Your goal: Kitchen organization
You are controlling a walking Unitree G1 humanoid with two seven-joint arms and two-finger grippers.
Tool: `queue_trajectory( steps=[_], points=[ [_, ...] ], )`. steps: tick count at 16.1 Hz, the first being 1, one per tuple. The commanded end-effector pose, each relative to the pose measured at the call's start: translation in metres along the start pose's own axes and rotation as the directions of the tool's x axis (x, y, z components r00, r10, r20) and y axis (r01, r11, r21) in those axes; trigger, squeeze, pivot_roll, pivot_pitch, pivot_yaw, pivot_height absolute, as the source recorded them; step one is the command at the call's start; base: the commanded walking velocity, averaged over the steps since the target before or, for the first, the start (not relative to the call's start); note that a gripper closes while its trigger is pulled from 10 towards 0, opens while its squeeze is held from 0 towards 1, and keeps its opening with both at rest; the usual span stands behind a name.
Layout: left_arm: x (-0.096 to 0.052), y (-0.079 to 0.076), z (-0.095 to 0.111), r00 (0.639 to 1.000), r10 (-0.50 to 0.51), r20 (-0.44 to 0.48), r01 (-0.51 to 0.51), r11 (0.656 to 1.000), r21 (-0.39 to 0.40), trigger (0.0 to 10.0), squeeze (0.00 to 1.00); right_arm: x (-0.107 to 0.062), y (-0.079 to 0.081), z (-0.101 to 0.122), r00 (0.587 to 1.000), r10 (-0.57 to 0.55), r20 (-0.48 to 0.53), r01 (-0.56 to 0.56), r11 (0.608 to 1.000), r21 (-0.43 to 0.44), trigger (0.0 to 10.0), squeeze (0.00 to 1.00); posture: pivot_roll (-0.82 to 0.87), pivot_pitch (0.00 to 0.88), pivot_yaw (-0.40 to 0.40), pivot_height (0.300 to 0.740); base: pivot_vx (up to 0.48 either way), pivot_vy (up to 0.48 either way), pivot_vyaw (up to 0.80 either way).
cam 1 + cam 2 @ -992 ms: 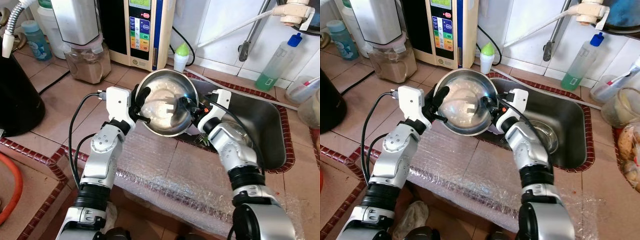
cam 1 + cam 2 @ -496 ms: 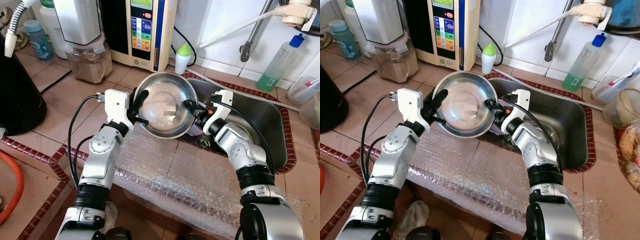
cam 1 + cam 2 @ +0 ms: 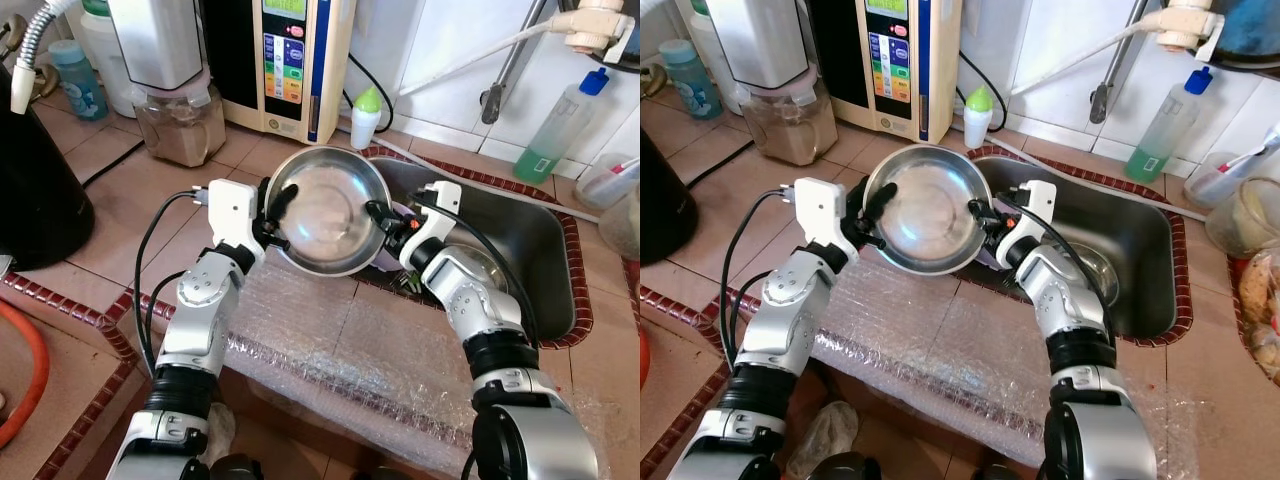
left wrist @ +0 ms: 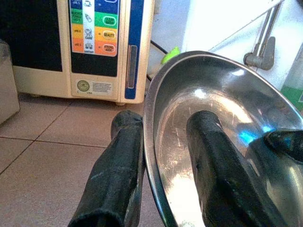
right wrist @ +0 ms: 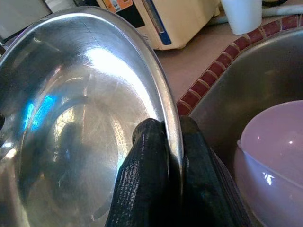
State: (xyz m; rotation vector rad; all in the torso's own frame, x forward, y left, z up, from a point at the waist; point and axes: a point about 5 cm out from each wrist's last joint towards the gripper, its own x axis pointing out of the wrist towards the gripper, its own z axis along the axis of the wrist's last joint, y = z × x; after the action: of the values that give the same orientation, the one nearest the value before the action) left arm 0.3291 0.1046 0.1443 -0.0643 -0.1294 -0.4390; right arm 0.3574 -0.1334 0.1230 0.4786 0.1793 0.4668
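I have the tiled tabletop (image 3: 120,210) and the steel sink (image 3: 545,250) in front of me, and the steel bowl (image 3: 325,210) is held tilted in the air over the sink's near-left corner, a little lower and more level than a second ago, which I read as the bowl being lowered toward the sink. My left pincer (image 4: 161,156) stands open around the bowl's left rim, one finger inside and one outside, and my right pincer (image 5: 173,161) is pinched shut on the opposite rim. A pale purple bowl (image 5: 272,161) sits in the sink just beyond my right pincer.
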Motion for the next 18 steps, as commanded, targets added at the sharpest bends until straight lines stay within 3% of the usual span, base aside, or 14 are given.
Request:
queue_trajectory(
  steps=[1,4,8,11,14,15,16,18],
  points=[
    [0.011,-0.022,0.015,0.991,-0.122,0.050,0.119,0.991,0.053,10.0,1.00,-0.004,-0.017,-0.003,0.986,-0.166,-0.017,0.166,0.986,-0.019,0.0,0.00,-0.02,0.000,-0.030,0.740,0.000,0.000,0.00],
    [0.009,-0.020,0.016,0.989,-0.139,0.039,0.136,0.988,0.075,10.0,1.00,-0.008,-0.032,0.008,0.946,-0.315,0.077,0.317,0.949,-0.005,0.0,0.00,-0.01,0.000,-0.030,0.740,0.000,0.000,0.00],
    [0.008,-0.018,0.013,0.987,-0.158,-0.002,0.158,0.984,0.081,10.0,1.00,-0.012,-0.042,0.022,0.906,-0.391,0.163,0.391,0.920,0.031,0.0,0.00,-0.02,0.000,-0.023,0.740,0.000,0.000,0.00],
    [0.007,-0.018,0.013,0.986,-0.166,-0.009,0.166,0.982,0.095,10.0,1.00,-0.021,-0.054,0.031,0.841,-0.490,0.229,0.495,0.868,0.042,0.0,0.00,-0.02,0.000,-0.018,0.740,0.000,0.000,0.00],
    [-0.002,-0.024,0.002,0.971,-0.226,-0.083,0.236,0.960,0.149,10.0,1.00,-0.039,-0.080,0.027,0.708,-0.680,0.190,0.697,0.716,-0.037,0.0,0.00,-0.02,0.000,-0.017,0.740,0.000,0.000,0.00],
    [-0.007,-0.027,-0.005,0.952,-0.274,-0.133,0.294,0.941,0.166,10.0,1.00,-0.045,-0.087,0.025,0.665,-0.722,0.191,0.736,0.677,-0.006,0.0,0.00,-0.02,0.000,-0.017,0.740,0.000,0.000,0.00],
    [-0.009,-0.028,-0.006,0.949,-0.282,-0.139,0.303,0.938,0.169,10.0,1.00,-0.046,-0.087,0.025,0.660,-0.725,0.197,0.735,0.677,0.028,0.0,0.00,-0.01,0.000,-0.017,0.740,0.000,0.000,0.00],
    [-0.014,-0.030,-0.012,0.934,-0.310,-0.180,0.341,0.923,0.180,10.0,1.00,-0.047,-0.090,0.022,0.653,-0.735,0.182,0.747,0.665,0.007,6.4,0.00,-0.01,0.000,-0.014,0.740,0.000,0.000,0.00]
  ],
)
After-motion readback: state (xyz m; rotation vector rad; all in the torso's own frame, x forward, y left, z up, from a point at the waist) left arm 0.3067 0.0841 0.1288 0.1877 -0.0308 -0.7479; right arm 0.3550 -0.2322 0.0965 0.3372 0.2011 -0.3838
